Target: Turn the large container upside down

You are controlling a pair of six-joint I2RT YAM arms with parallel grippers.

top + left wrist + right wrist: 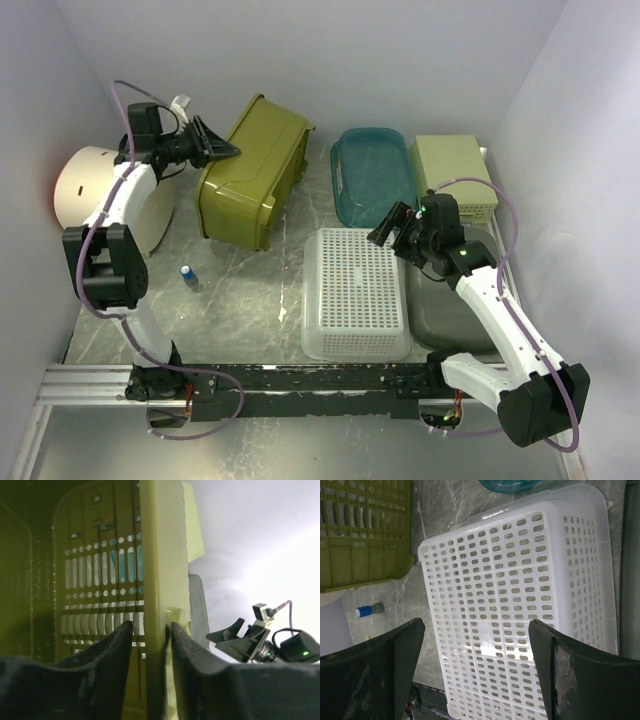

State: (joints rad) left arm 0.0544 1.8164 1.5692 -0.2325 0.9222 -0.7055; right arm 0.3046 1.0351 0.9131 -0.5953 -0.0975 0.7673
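Observation:
The large olive-green container (pixel 250 170) lies tipped at the back left, its wide rim toward the near left. I cannot tell whether it rests flat. My left gripper (pixel 215 150) sits at its left rim. In the left wrist view the jaws (pixel 151 625) straddle the container's wall (pixel 152 570) with a thin gap on the left side, so they are open. The slotted inside (pixel 100 580) shows to the left of that wall. My right gripper (pixel 392 222) hangs wide open and holds nothing, above the overturned white basket (pixel 520 590).
A teal tub (pixel 373 175) and a pale yellow box (pixel 455 172) stand at the back right. A grey tub (pixel 450 305) lies under the right arm. A white cylinder (pixel 105 190) stands at far left. A small blue-capped bottle (pixel 187 272) lies on the table.

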